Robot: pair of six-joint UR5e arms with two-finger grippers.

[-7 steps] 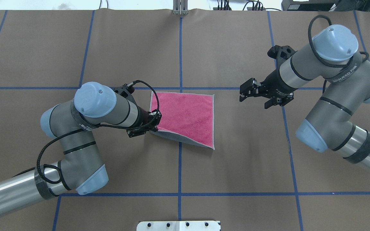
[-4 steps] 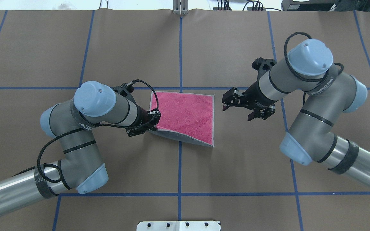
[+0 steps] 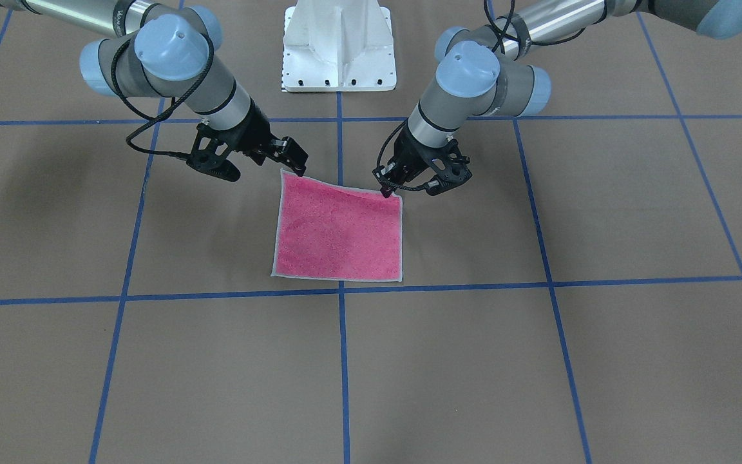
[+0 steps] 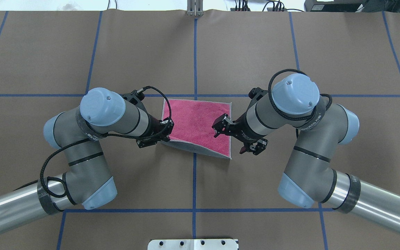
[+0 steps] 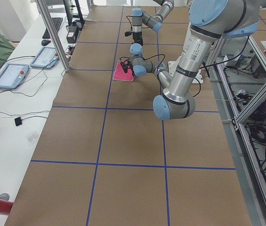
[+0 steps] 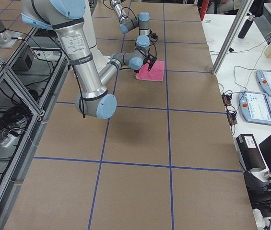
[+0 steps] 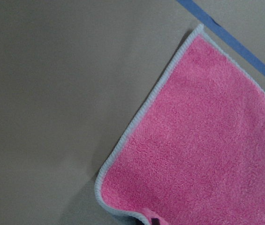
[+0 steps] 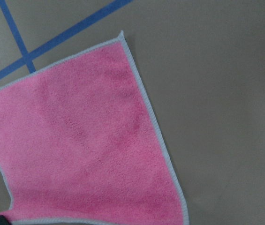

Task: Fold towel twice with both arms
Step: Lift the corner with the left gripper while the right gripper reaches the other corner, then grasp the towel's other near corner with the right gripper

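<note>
Centrally, the towel point(image 4: 200, 119) lies pink face up on the brown desk point(image 4: 255, 52). It lies across one of the blue tape lines point(image 4: 195, 52), and its far edge sits flat just beside the crossing line. The edge nearest the robot rises off the desk toward the robot's left, exposing a strip of grey underside. At that corner the left end effector point(image 4: 166, 134) is pressed together on the cloth and holds it slightly above the surface. The left wrist view shows the trimmed corner at the bottom of the frame. The right end effector point(image 4: 235, 138) has its jaws spread over the towel's near-right side, one finger above the pink face and the other beyond the trimmed edge. It does not touch the cloth. The white pedestal base point(image 3: 339, 45) stands between the two arms.
</note>
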